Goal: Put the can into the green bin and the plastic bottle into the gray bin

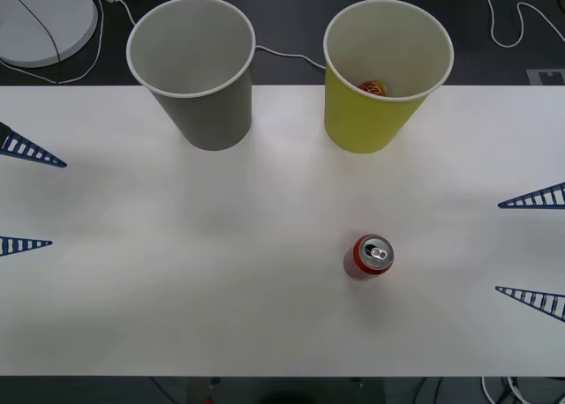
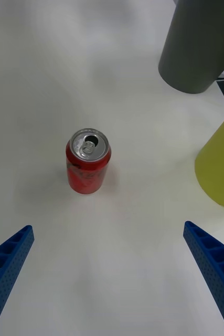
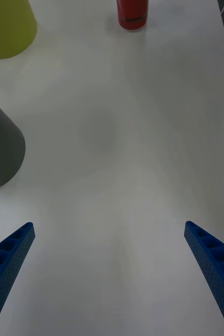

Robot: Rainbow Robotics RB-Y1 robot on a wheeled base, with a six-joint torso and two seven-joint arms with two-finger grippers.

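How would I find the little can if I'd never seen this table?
Start at the white table with two big paper-cup bins at its far edge, the gray bin and the green bin. Nearer the robot than the green bin, the can stands alone and upright. It is the small red thing with a silver top.

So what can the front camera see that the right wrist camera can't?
Front view alone: the whitish insides of the gray cup-shaped bin and the yellow-green cup-shaped bin, a small orange-yellow object inside the green one, and the open left gripper at the table's left edge. Right wrist view alone: the side of the small red drink can, standing upright. Both share the can, both bins, the white table and the open right gripper.
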